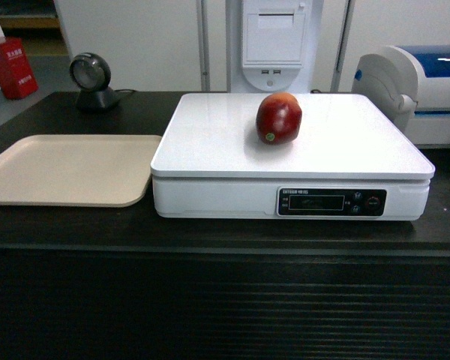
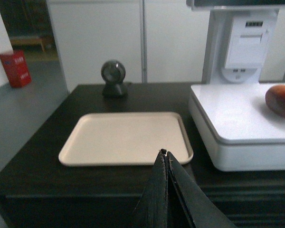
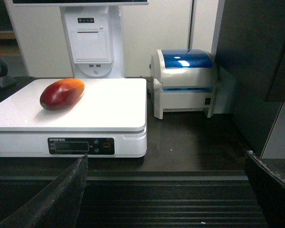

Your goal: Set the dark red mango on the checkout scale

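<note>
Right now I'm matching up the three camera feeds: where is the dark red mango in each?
Head: dark red mango on the scale, right of centre, towards the back.
Left wrist: mango at the right edge.
Right wrist: mango upper left.
Shared landmark: the white scale platform under it.

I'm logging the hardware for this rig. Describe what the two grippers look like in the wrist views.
The left gripper shows two dark, matte, near-black fingers, flat and tapering to narrow tips. The right gripper has the same dark fingers, broad and slab-like with slightly worn edges. No cables, markings or arm links are visible.
</note>
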Robot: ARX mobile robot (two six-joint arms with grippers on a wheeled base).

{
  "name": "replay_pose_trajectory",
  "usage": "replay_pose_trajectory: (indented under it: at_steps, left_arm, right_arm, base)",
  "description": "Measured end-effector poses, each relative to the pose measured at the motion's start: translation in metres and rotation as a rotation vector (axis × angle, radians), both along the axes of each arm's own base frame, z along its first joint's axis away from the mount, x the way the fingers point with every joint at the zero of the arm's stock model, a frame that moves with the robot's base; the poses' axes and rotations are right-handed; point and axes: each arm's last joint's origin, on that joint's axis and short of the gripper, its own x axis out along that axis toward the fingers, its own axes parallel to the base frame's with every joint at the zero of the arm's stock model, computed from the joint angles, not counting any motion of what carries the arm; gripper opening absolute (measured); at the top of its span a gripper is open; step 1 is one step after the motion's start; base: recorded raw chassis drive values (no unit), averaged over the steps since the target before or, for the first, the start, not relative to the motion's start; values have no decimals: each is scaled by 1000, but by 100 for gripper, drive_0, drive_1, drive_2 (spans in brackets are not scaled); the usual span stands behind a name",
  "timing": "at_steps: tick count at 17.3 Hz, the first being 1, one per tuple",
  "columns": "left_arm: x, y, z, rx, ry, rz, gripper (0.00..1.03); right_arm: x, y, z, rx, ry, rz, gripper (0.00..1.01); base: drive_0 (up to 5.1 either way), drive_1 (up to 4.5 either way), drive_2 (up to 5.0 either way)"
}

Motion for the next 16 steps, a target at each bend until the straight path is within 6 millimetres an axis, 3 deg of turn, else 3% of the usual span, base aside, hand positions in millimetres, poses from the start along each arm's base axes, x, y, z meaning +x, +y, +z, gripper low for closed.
replay_pose_trajectory:
  at_steps: [16]
  left_arm:
    - [-25, 0, -8, 0, 16, 0, 2]
  right_arm:
    - [0, 0, 0, 0, 0, 0, 98]
  base:
    - [0, 0, 0]
